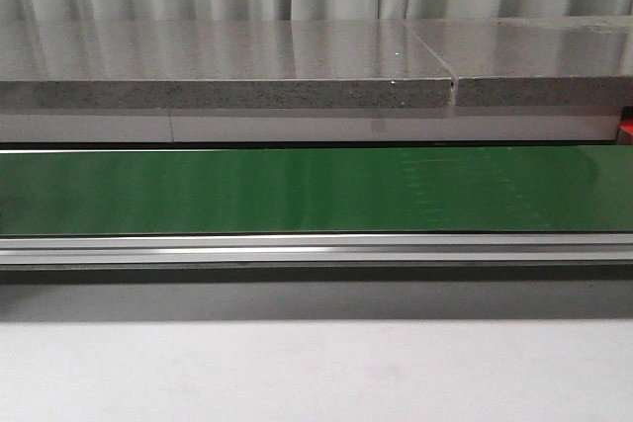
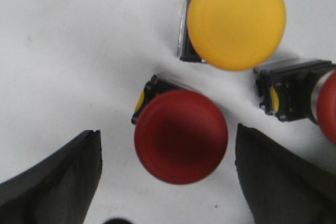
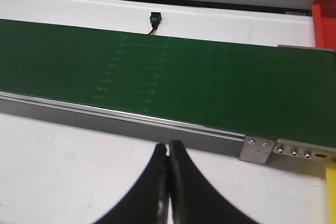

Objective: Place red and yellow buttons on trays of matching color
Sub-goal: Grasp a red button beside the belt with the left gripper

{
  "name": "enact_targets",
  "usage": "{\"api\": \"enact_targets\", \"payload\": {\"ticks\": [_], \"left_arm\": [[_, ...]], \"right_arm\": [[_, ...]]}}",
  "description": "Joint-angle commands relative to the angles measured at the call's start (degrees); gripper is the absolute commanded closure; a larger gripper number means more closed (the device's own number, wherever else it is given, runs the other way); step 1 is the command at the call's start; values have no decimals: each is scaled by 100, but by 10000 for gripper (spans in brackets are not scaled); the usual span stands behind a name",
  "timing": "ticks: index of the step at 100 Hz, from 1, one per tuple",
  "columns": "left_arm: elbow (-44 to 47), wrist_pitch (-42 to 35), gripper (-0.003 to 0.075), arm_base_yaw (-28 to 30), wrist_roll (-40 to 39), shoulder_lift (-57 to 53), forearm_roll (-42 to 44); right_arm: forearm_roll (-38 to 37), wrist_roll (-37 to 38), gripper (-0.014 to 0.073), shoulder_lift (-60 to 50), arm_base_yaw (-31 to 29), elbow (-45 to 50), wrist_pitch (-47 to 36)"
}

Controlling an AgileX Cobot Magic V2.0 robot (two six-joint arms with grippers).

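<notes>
Three push buttons lie close together on a white surface, seen only in the left wrist view. The red button point(image 2: 181, 136) shows its round, domed cap face-on, matte and slightly shadowed at the centre — a black housing with a yellow tab peeks out from behind its edge. Just beside it sits the yellow button point(image 2: 237, 20), its broad cap also face-on over a metal-and-black base. A second red button point(image 2: 294, 95) lies on its side near both — black body with a yellow tab, metal collar, red cap cut off by the frame edge.
</notes>
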Motion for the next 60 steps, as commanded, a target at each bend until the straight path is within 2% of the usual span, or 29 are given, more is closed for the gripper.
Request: {"api": "enact_targets", "payload": {"ticks": [1,21,28,46,60], "left_arm": [[-174,-340,209,29,-11,-276,-19],[-174,-444,225,29,-2,-276,-19],[-174,-444,274,29,-2,-276,-19],[-174,-432,461,29,170,-276,-19],[-174,-457,534,29,197,-360,-19]], "right_arm": [[7,-54,659,48,4,-146,-372],[7,-54,659,48,4,-146,-372],[7,-54,659,48,4,-146,-372],[7,-54,659,48,4,-146,-372],[7,-54,659,48,4,-146,-372]]}}
